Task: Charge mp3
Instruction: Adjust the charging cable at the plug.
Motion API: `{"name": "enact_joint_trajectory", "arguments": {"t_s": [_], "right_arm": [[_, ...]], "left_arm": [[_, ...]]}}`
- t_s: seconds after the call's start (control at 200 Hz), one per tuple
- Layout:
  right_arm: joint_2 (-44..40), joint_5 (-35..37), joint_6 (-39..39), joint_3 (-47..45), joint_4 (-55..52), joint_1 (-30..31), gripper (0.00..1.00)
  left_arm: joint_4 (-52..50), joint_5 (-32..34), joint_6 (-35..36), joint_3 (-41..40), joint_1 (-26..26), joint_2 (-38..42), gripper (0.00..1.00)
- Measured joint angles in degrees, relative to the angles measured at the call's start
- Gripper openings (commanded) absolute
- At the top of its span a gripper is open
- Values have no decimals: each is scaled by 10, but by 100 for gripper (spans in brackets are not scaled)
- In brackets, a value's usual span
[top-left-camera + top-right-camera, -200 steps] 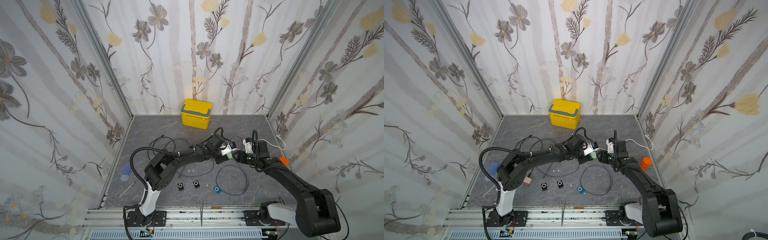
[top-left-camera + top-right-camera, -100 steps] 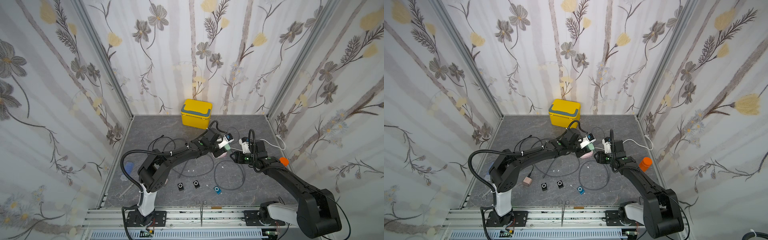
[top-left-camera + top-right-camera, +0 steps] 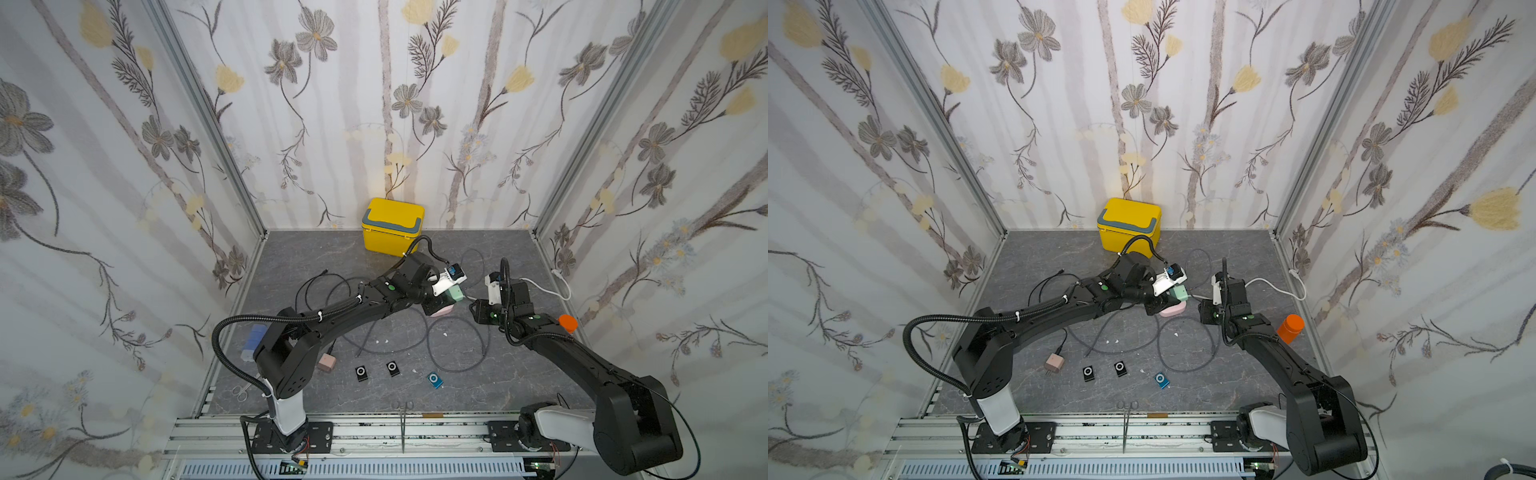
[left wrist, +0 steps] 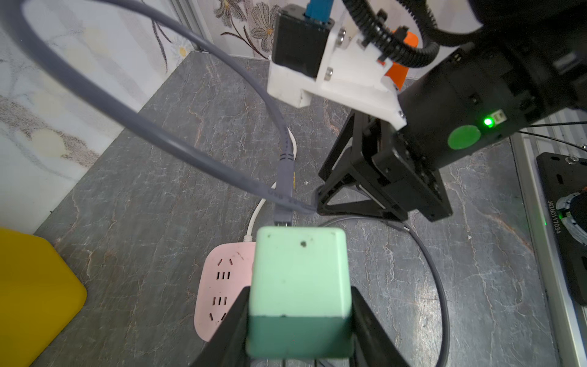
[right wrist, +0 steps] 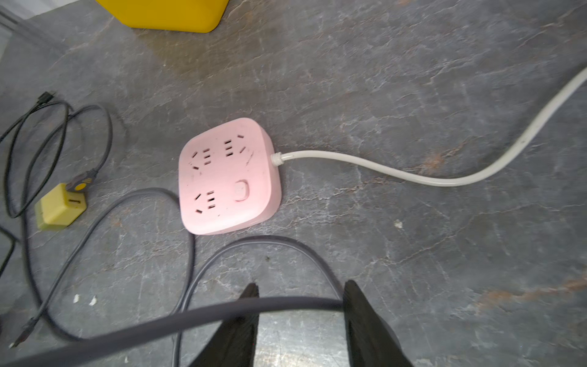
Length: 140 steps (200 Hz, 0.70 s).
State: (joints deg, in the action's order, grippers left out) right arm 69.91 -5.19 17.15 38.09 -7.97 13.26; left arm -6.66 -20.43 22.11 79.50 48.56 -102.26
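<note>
two black square mp3 players (image 3: 360, 372), one blue mp3 player (image 3: 434, 380): table (image 3: 291, 266) 6 o'clock, uncabled | left gripper (image 4: 300, 288) clamped on mint-green cube charger (image 3: 452, 294) over pink square power strip (image 5: 225, 181) | change: grey USB cable (image 4: 284, 171) plug now seated in cube, right gripper (image 5: 300, 284) still just to the right, fingers closing | likely next: mp3 end

Left end effector (image 3: 449, 296) grips a mint charger (image 3: 455, 293) over the pink power strip (image 3: 441, 312), right end effector (image 3: 471, 308) just beside
</note>
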Motion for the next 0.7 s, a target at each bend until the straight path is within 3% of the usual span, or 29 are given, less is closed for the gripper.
{"name": "enact_joint_trajectory", "arguments": {"t_s": [0.16,0.455,0.57,0.625,0.699], "right_arm": [[-54,70,19,-12,9,-2,25],[-168,133,34,-39,23,-33,28],[-159,98,33,-22,8,-46,38],[-147,49,31,-8,6,-46,45],[-136,-45,27,-1,9,-45,47]], "left_arm": [[1,46,-6,-28,1,21,16],[25,143,-46,-46,1,23,16],[25,166,-47,-44,5,22,15],[23,175,-40,-44,8,22,15],[23,181,-25,-44,10,22,15]]}}
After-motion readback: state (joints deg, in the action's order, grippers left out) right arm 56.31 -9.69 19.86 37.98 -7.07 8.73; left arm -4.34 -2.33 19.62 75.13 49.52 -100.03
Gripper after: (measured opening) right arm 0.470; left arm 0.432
